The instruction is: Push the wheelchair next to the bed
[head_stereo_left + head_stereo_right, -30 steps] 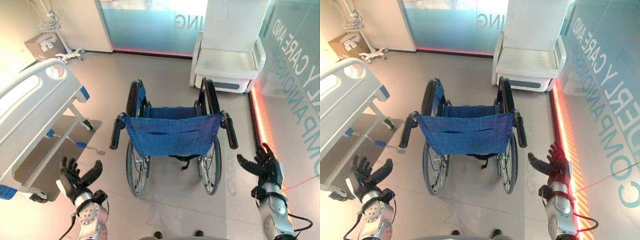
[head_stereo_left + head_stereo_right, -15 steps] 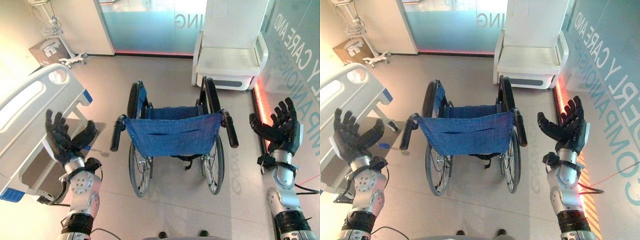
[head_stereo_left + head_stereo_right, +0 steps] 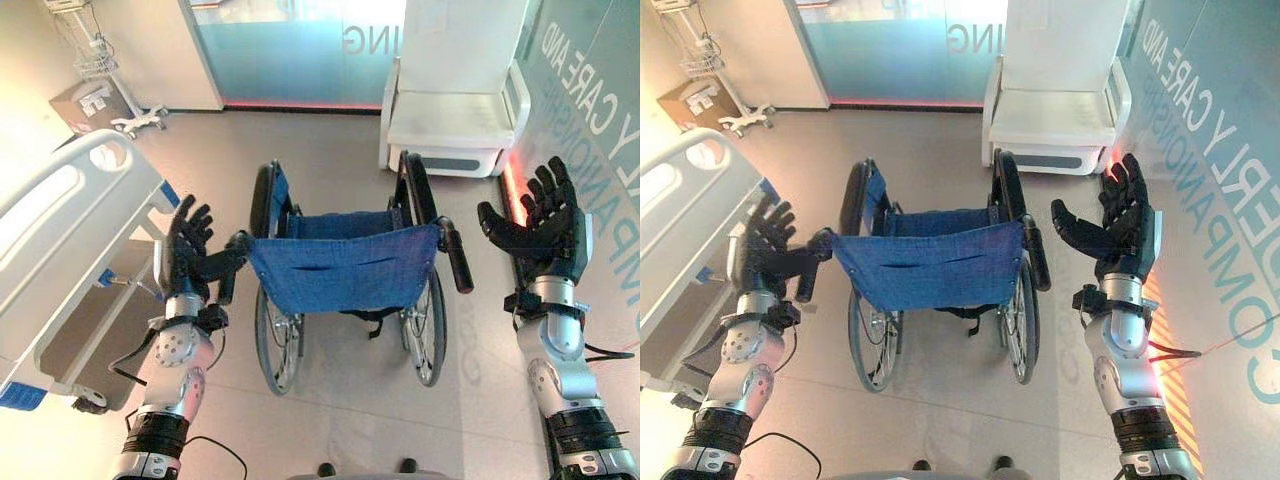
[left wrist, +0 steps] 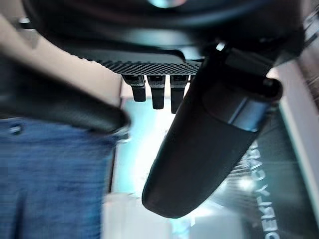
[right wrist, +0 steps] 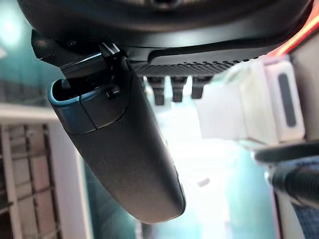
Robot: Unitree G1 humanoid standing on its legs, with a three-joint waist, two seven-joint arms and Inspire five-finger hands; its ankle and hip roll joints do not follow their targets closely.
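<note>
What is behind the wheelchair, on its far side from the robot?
Beyond the wheelchair there is bare floor, then a white seat against the glass wall. The blue backrest covers most of the wheelchair's own seat and its front, so footrests cannot be seen.

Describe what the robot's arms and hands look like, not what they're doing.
Both arms are silver-grey metal in rounded segments, with round bolted joint housings and black ribbed bands near the lower edge. The left hand and right hand are dark, almost black, with segmented fingers and a thick smooth thumb. Thin black cables run along each wrist.
</note>
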